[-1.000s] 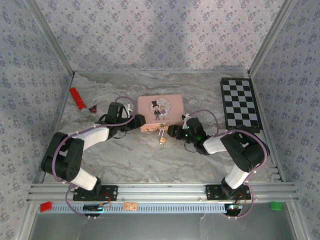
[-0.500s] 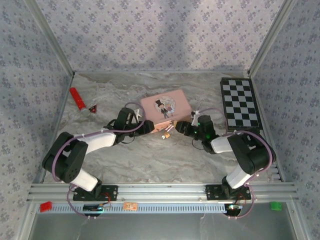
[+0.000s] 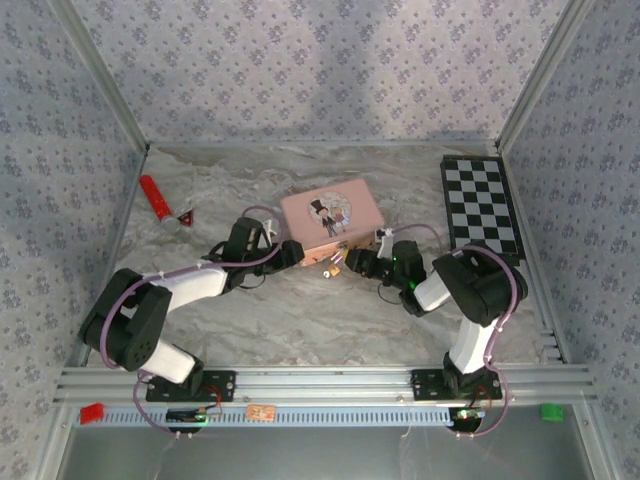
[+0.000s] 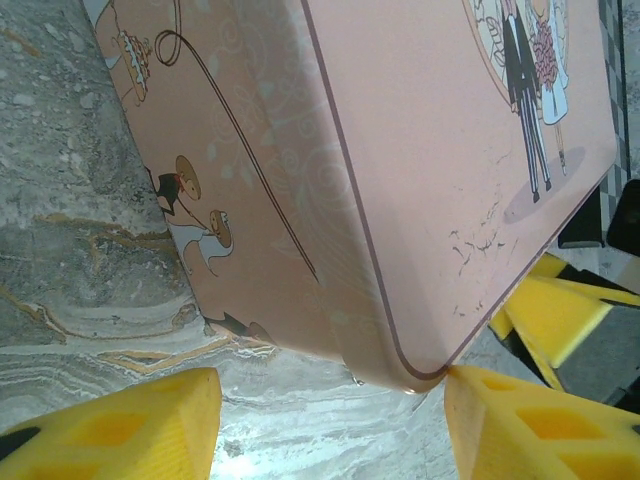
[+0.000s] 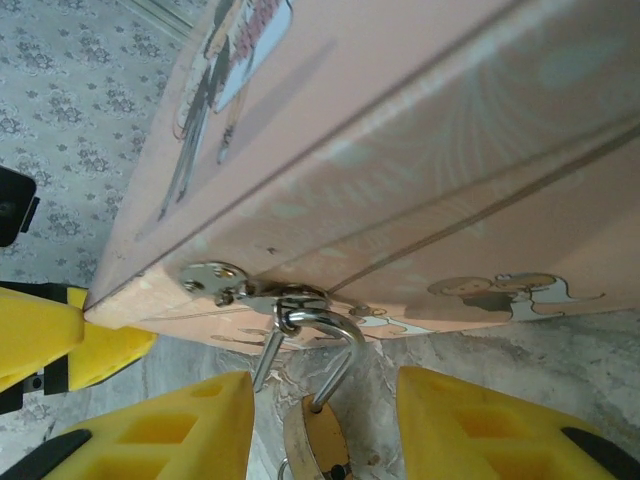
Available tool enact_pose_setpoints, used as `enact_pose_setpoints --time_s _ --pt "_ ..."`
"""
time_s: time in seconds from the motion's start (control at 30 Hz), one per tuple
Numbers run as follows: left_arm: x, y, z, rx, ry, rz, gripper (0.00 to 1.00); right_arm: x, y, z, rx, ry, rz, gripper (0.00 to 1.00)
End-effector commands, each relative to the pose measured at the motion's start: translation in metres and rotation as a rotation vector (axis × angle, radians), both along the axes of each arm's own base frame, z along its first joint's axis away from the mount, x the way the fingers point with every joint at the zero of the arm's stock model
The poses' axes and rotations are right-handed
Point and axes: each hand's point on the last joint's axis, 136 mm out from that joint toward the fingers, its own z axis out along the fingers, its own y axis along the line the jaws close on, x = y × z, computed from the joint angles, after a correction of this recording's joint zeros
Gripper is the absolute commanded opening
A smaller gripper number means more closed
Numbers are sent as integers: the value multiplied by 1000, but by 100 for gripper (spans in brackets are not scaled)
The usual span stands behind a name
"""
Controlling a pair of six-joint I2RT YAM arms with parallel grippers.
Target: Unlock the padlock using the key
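From the near edge of the table (image 3: 300, 320) both arms reached in low toward its middle, and I judged the arrangement to be a brace-and-work split. The right gripper (image 5: 325, 392) sat with its jaws apart on either side of the brass padlock (image 5: 315, 445), neither pad touching it, lined up, I thought, to take the body and stop it swinging. The padlock hung by its shackle from the metal hasp (image 5: 235, 285) on the near wall of the pink picture tin (image 3: 330, 210), its body down at the marble surface. The left gripper (image 4: 330, 400) had its jaws apart too, straddling the tin's near left corner, one pad just at the corner; that looked to me like a stop to keep the light tin from sliding. I could not pick out the key with any certainty, so I couldn't say where it lay. Farther off, a chessboard (image 3: 478, 205) lay along the right edge and a red stick (image 3: 154, 196) near the far left corner, both well apart from the work.
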Motion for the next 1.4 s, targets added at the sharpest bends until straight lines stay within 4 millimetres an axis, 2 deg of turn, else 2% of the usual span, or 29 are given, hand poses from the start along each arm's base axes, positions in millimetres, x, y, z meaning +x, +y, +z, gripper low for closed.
enact_pose_setpoints --time_s 0.0,0.3,0.5,0.8,1.37 --pt "13 0 7 -20 -18 23 61 4 4 8 45 -40 -10 40" --pt "16 1 12 -28 -28 27 61 8 9 -3 78 -30 -10 31" --pt "16 2 13 -29 -29 27 60 10 16 7 82 -68 9 30" --pt "13 4 14 -36 -33 29 60 20 16 12 113 -56 -18 26" --pt "11 5 17 -51 -36 39 60 30 9 5 146 4 -86 8"
